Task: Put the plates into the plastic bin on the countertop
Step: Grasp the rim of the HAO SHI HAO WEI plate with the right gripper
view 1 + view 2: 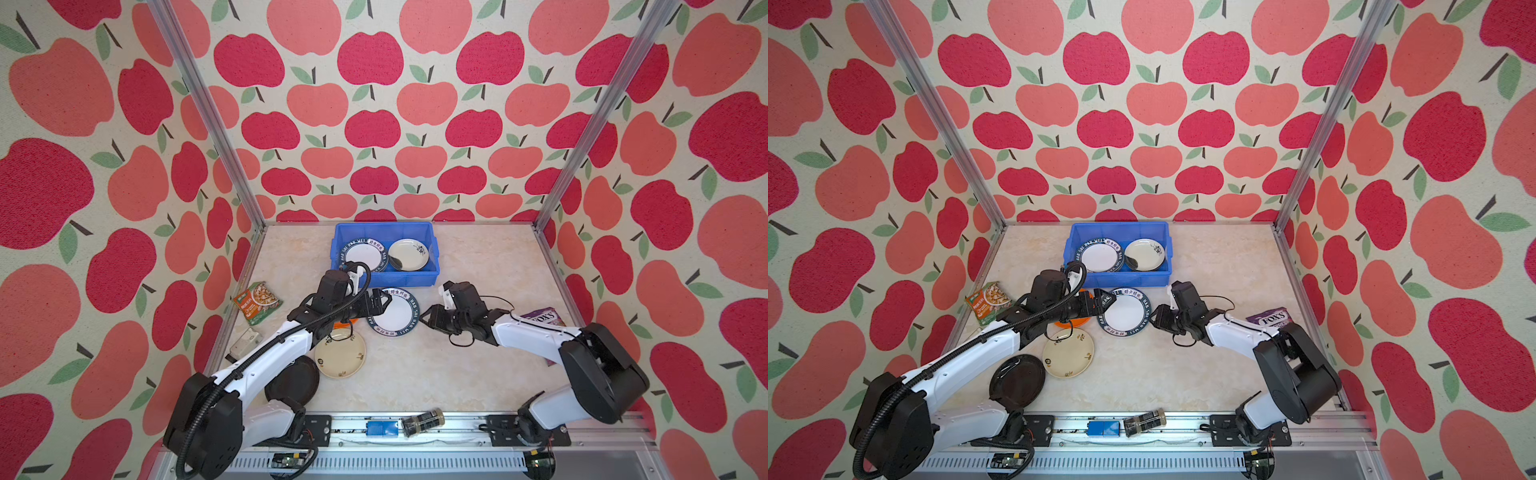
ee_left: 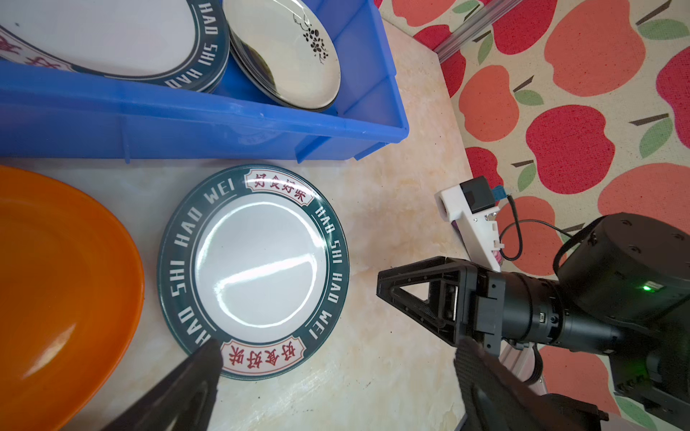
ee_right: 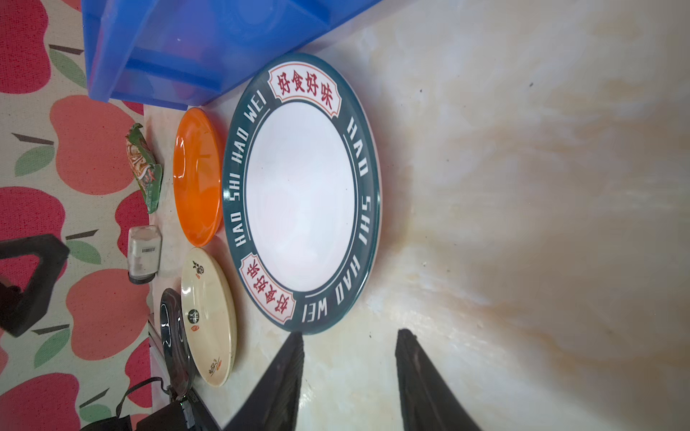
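A round white plate with a dark lettered rim (image 1: 395, 313) lies flat on the pale marble-patterned surface (image 1: 457, 365), just before the bright blue plastic bin (image 1: 399, 279) — between both arms. The left gripper (image 1: 381, 305) has its jaws spread wide at the plate's rim; the right gripper (image 3: 350, 334) waits just beside it — jaws partly apart, empty.

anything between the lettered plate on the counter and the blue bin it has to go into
Nothing visible. The lettered plate lies right in front of the bin, with only the near wall to lift over. Inside, another lettered plate and a flowered plate already cover both sides, so it would land on one.
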You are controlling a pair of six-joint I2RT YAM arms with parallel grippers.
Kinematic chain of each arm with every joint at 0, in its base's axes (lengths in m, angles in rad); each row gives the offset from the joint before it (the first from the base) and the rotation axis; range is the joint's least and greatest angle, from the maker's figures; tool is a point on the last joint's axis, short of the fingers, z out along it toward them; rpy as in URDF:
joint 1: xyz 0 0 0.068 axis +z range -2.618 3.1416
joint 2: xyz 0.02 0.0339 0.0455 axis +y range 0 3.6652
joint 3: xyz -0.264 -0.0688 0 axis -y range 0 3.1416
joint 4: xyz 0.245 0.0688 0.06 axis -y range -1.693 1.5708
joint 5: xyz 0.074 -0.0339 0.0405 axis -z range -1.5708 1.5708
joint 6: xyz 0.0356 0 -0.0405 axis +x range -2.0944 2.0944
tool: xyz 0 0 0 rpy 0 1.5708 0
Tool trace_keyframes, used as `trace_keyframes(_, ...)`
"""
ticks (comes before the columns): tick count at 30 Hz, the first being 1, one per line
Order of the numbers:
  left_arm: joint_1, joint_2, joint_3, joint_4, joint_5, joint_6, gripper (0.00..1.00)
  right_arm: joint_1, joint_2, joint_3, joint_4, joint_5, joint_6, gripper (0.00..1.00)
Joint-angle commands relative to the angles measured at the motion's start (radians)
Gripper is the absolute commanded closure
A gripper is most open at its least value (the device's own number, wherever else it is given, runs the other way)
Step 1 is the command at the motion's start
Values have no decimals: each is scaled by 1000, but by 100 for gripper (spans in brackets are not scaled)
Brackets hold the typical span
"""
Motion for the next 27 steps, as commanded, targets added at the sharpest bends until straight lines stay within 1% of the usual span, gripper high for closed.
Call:
trace_keyframes(1, 23, -18, -26, 61, 47, -39, 1, -6, 63, -14, 143, -41, 50, 56)
trace_keyframes(7, 27, 0, -19, 58, 49, -39, 1, -24, 136, -54, 286, -80, 101, 59)
trace_keyframes(13, 28, 24, -27, 78, 53, -56, 1, -36, 194, -49, 345, -98, 106, 60)
trace_keyframes(17, 28, 33, -28, 83, 52, -60, 1, -51, 245, -58, 418, -120, 142, 65)
trace_keyframes(24, 32, 31, -36, 77, 48, -68, 1, -65, 315, -76, 537, -157, 193, 66)
trace_keyframes(27, 31, 31, -37, 68, 48, -70, 1, -67, 336, -87, 577, -163, 210, 69)
